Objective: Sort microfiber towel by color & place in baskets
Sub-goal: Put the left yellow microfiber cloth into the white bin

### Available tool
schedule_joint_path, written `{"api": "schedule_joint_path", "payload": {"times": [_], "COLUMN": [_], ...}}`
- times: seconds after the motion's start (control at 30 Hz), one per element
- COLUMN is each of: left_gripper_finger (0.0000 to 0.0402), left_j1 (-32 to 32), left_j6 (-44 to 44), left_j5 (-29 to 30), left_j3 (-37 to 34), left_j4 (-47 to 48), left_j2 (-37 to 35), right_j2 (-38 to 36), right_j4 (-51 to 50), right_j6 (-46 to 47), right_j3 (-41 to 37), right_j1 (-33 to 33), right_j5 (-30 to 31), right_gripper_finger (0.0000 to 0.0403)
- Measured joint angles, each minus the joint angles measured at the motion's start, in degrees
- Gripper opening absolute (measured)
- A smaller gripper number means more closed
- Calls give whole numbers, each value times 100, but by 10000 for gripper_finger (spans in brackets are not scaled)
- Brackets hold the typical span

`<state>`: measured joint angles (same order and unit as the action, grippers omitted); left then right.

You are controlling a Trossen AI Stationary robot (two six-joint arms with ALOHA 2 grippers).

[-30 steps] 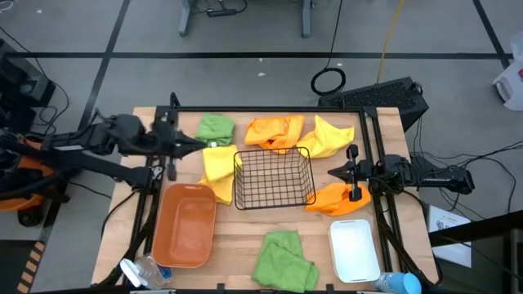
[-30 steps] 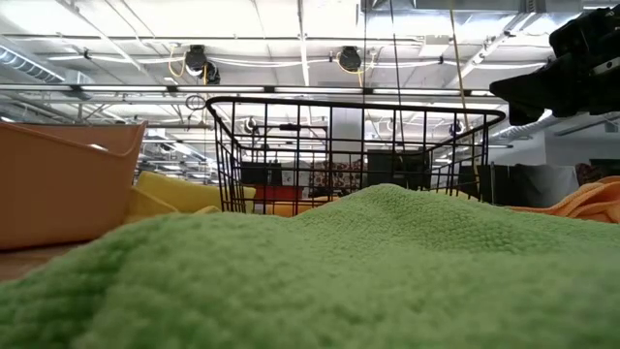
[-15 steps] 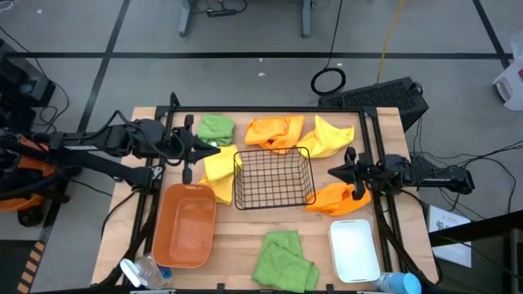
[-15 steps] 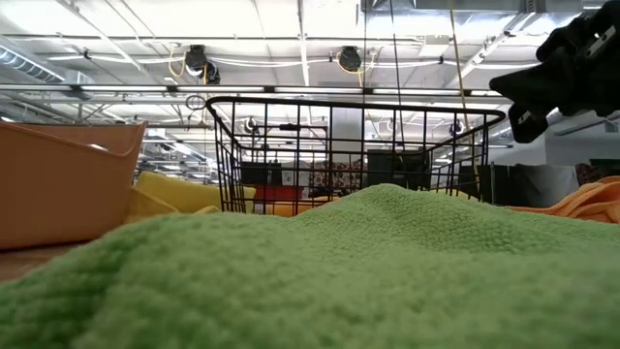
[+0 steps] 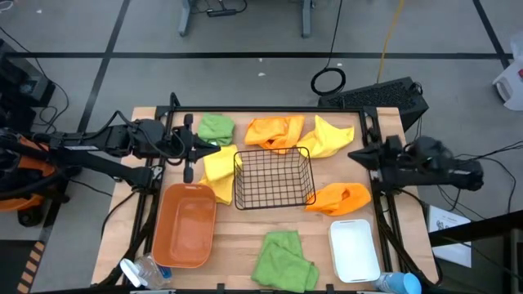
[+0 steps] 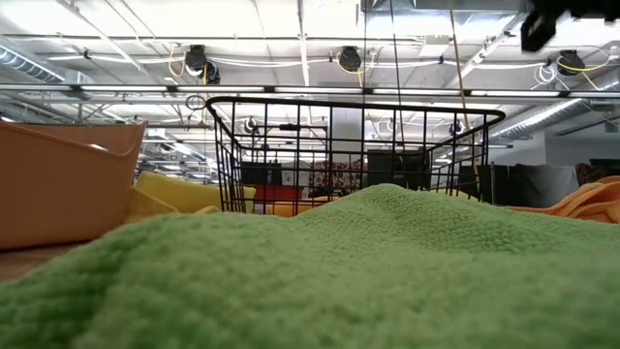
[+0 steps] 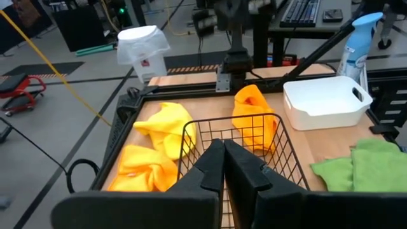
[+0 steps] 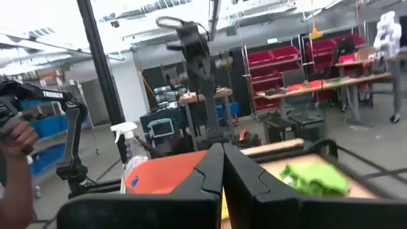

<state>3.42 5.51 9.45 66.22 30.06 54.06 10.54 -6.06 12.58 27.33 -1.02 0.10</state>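
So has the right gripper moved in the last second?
Yes. The right gripper has risen off the orange towel and swung toward the table's far edge.

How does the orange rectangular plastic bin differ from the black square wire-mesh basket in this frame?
The orange rectangular plastic bin has solid walls and an elongated shape; the black square wire-mesh basket is see-through mesh and roughly square. The bin sits near the table's left front, the basket at the middle. A yellow cloth lies against the basket's left side and just behind the bin. Both are empty and upright.
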Motion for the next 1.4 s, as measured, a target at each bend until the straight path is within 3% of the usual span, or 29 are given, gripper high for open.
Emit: {"api": "schedule_joint_path", "payload": {"times": [0.1, 0.27, 0.47, 0.6, 0.83, 1.1, 1.4], "left_gripper_finger": [15, 15, 15, 15, 15, 15, 15], "left_j1": [-2, -2, -2, -2, -2, -142, -902], "left_j6": [114, 128, 99, 85, -71, -357, -178], "left_j5": [2, 97, 681, 1023, 1054, 1062, 775], "left_j3": [0, 0, 0, 0, -2, -2, -4], "left_j4": [2, 0, 104, 292, 453, 802, 1033], "left_j2": [0, 0, 0, 0, 2, 17, 33], "right_j2": [703, 2039, 3576, 4324, 5100, 5446, 5603], "right_j4": [-445, -1175, -2050, -2116, -2121, -1953, -1818], "right_j6": [-172, -311, -568, -855, -1019, -1032, -808], "right_j3": [949, 2421, 3653, 3734, 3738, 3738, 3715], "right_j1": [-2, -2, -2, -2, -1, 0, 0], "right_j5": [49, 655, 1150, 1169, 1185, 1185, 1182], "right_gripper_finger": [0, 0, 0, 0, 0, 0, 0]}}
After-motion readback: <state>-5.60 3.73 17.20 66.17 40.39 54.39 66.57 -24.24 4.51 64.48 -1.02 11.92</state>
